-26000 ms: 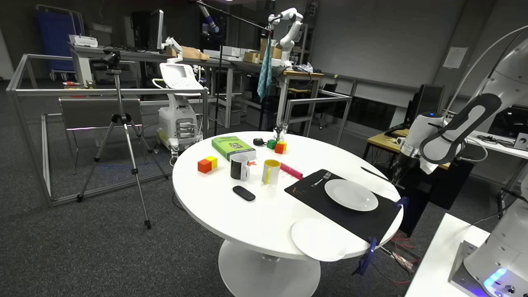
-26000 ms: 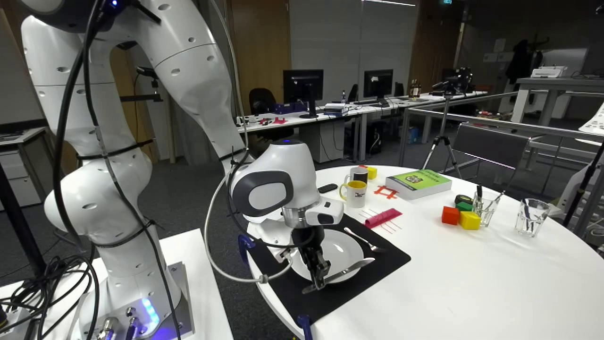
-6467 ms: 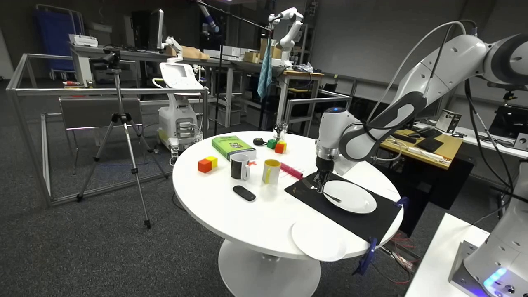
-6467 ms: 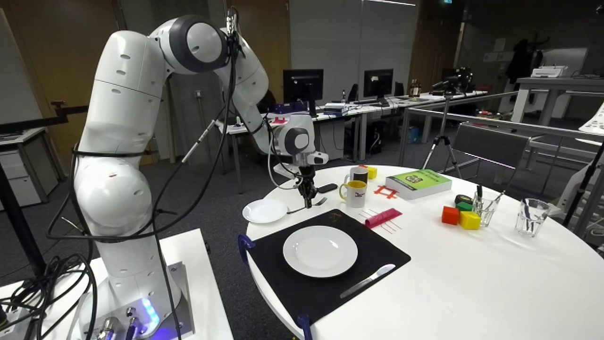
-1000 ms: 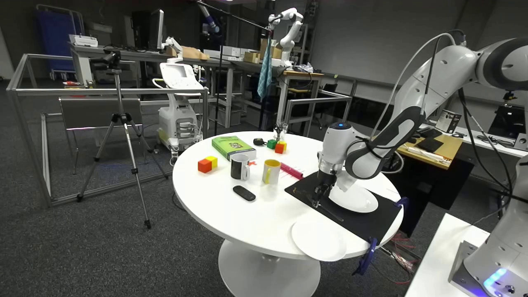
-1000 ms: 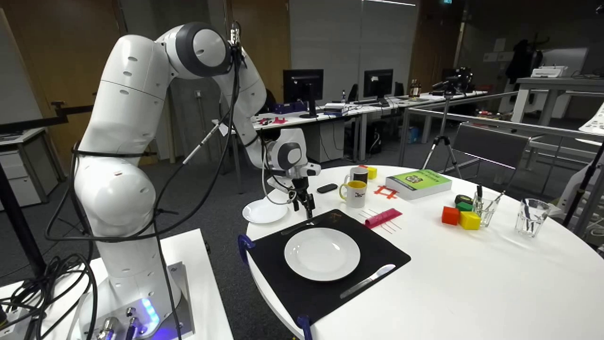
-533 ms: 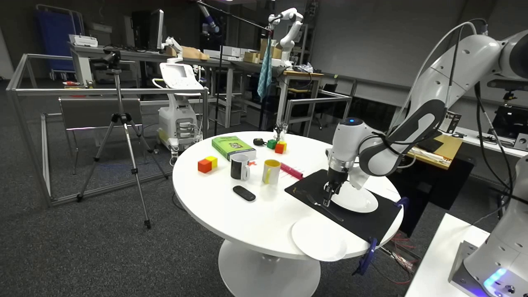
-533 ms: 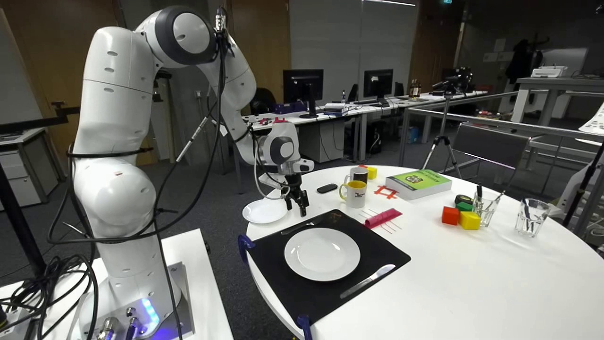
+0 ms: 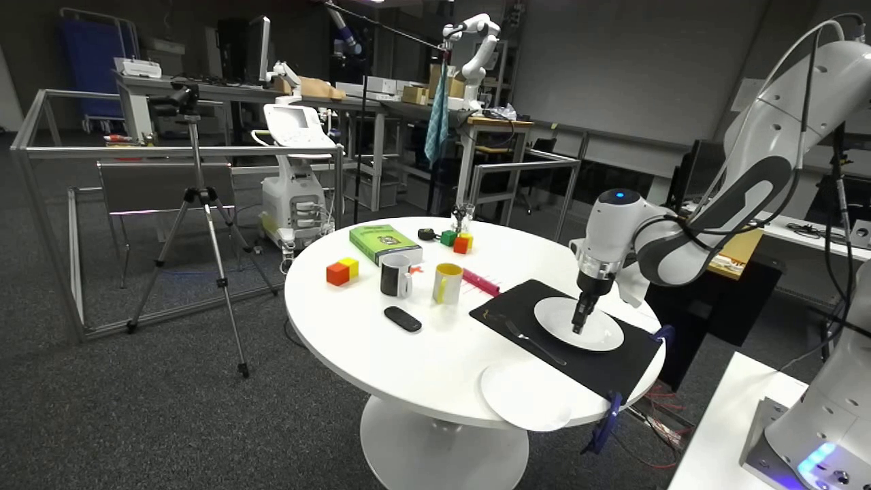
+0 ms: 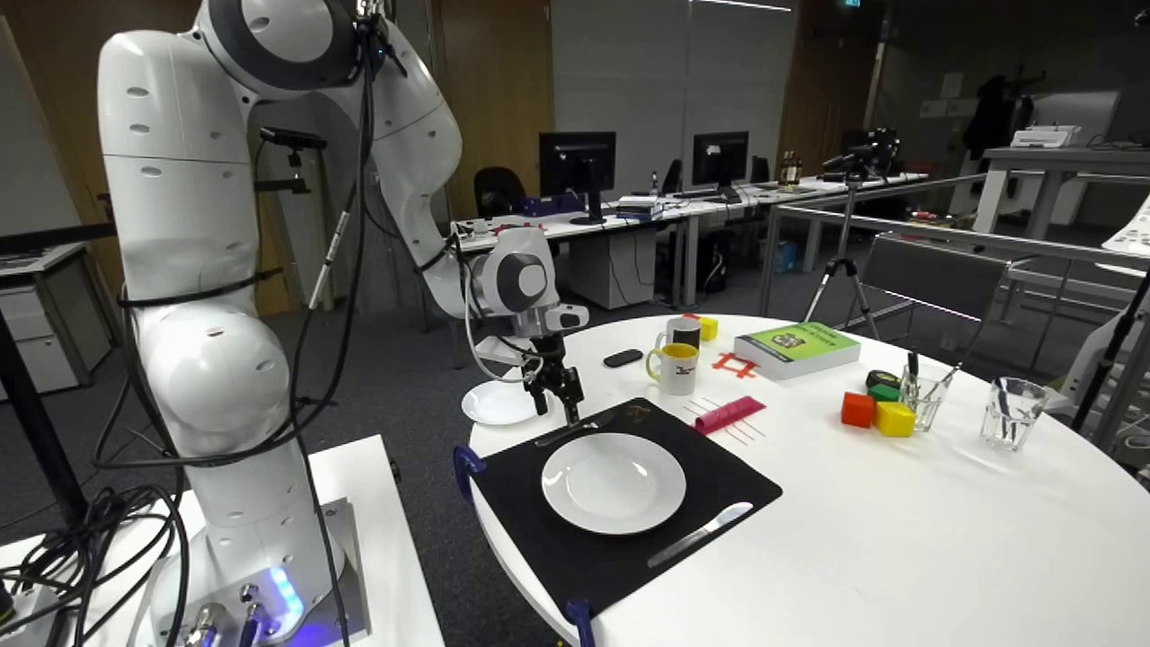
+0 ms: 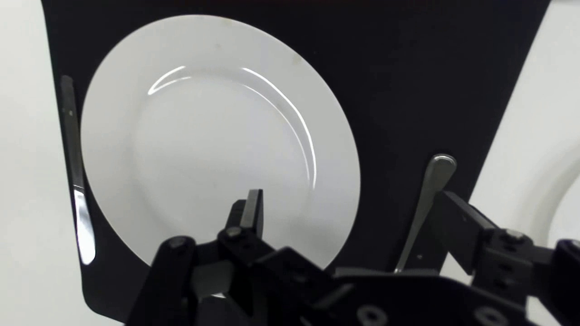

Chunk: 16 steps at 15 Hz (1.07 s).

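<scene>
My gripper (image 11: pixel 351 194) stands open above the black placemat (image 11: pixel 408 90), with nothing held between its fingers. Below the gap lies a metal fork (image 11: pixel 436 174), its handle end showing close to one finger in the picture; its tines are hidden in the wrist view. The other finger is seen over the big white plate (image 11: pixel 217 127). A knife (image 11: pixel 72 136) lies along the plate's far side on the mat. In an exterior view the gripper (image 10: pixel 557 416) hangs just over the fork (image 10: pixel 566 433), apart from it; in an exterior view the gripper (image 9: pixel 578 327) appears before the plate.
A smaller white plate (image 9: pixel 527 398) sits near the table edge. Two mugs, a yellow-rimmed mug (image 10: pixel 676 368) and a black-white mug (image 9: pixel 395 275), stand farther off with a green book (image 10: pixel 795 350). Blue clamps (image 9: pixel 605 425) grip the mat's edge.
In the last second the gripper has drawn away from the fork toward the robot base. Earlier it held the knife, then the fork; both now lie on the mat on opposite sides of the plate.
</scene>
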Each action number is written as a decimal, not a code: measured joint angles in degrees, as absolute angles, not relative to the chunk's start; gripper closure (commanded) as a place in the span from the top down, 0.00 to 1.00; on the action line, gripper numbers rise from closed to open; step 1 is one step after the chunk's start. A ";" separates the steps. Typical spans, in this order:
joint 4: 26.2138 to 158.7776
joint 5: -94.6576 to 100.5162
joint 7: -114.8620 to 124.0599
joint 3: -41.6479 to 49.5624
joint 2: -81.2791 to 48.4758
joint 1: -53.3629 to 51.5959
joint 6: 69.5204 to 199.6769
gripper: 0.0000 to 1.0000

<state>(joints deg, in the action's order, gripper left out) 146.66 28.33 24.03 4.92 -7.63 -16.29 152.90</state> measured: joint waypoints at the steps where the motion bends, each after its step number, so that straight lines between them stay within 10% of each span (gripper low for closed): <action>1: 147.43 28.68 23.90 4.89 -6.72 -15.21 152.91 1.00; 16: 149.25 27.75 23.37 1.98 -5.23 -10.67 153.70 1.00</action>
<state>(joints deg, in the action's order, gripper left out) 149.25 27.75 23.37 1.98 -5.23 -10.67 153.70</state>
